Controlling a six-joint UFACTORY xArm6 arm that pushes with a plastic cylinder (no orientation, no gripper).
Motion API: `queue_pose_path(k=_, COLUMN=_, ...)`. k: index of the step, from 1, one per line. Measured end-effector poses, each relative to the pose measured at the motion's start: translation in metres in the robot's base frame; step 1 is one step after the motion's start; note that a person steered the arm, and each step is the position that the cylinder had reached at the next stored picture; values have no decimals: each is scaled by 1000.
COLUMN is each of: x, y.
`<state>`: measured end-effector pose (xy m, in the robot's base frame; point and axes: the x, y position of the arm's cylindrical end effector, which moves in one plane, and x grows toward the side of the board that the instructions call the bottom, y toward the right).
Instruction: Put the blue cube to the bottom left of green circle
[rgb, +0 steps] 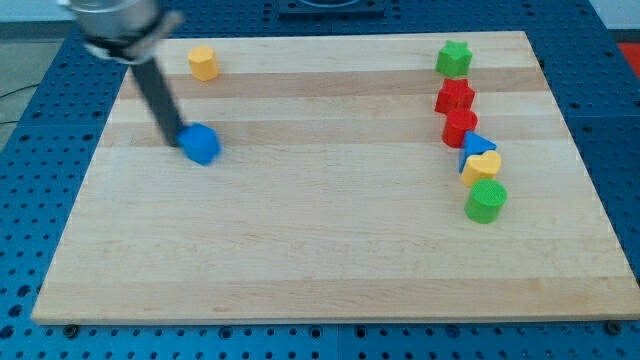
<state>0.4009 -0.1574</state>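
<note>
The blue cube (201, 144) lies on the wooden board (320, 250) at the view's left, in the upper half. My tip (176, 140) touches the cube's left side; the dark rod slants up to the view's top left. The green circle (486, 200) stands far off at the view's right, at the lower end of a column of blocks.
A yellow hexagon block (203, 62) sits near the top left. At the right, top to bottom: a green star (453, 59), a red star (454, 97), a red block (459, 127), a blue triangle (474, 146), a yellow heart (482, 166).
</note>
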Motion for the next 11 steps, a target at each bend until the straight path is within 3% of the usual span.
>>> queue_pose_path(k=1, x=24, y=92)
queue_pose_path(k=2, x=67, y=70)
queue_pose_path(k=4, x=143, y=124)
queue_pose_path(k=5, x=162, y=60)
queue_pose_path(k=6, x=189, y=115)
queue_pose_path(k=7, x=176, y=155)
queue_pose_path(k=8, x=173, y=130)
queue_pose_path(k=10, x=158, y=166)
queue_pose_path(k=11, x=157, y=151)
